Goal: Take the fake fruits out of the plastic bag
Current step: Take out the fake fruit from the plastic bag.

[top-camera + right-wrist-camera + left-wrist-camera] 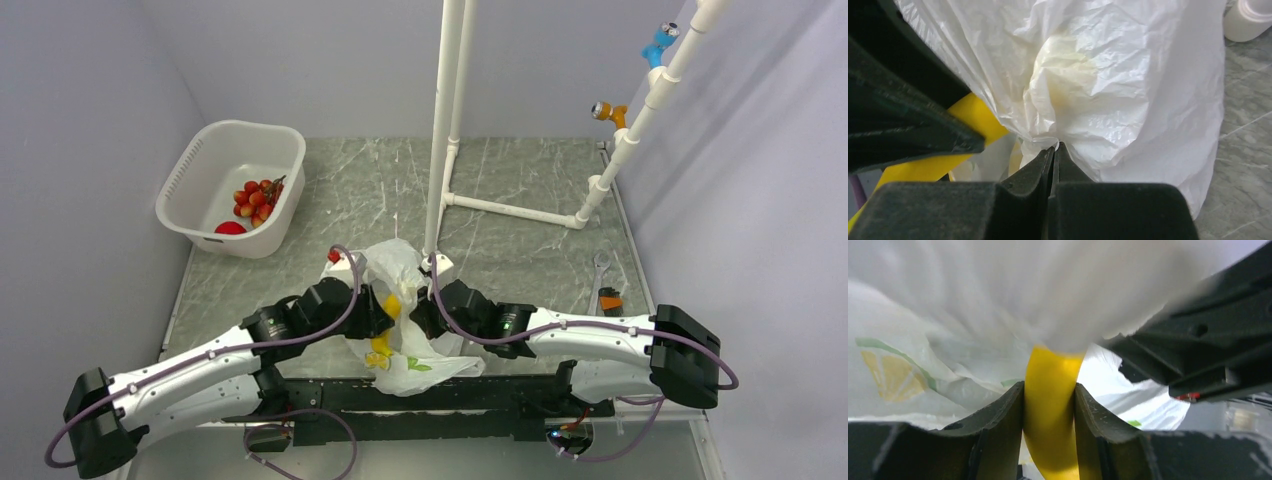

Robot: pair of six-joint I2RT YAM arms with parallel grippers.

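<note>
Banana held by the left gripper, plastic bag pinched by the right gripper.
The left gripper's jaws are clamped on the banana's sides at the bag's mouth; the right gripper's jaws are fully closed on a fold of film. The bag is set mid near edge of the table. The cluster of small red balls and the larger red round fruit are seen in the white tub at the far left corner.

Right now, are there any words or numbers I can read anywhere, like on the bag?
None can be read.
Plastic bag: only printed citrus slices and green leaves, no letters.
Small red mark on the black part in the left wrist view: too blurred to read.
</note>
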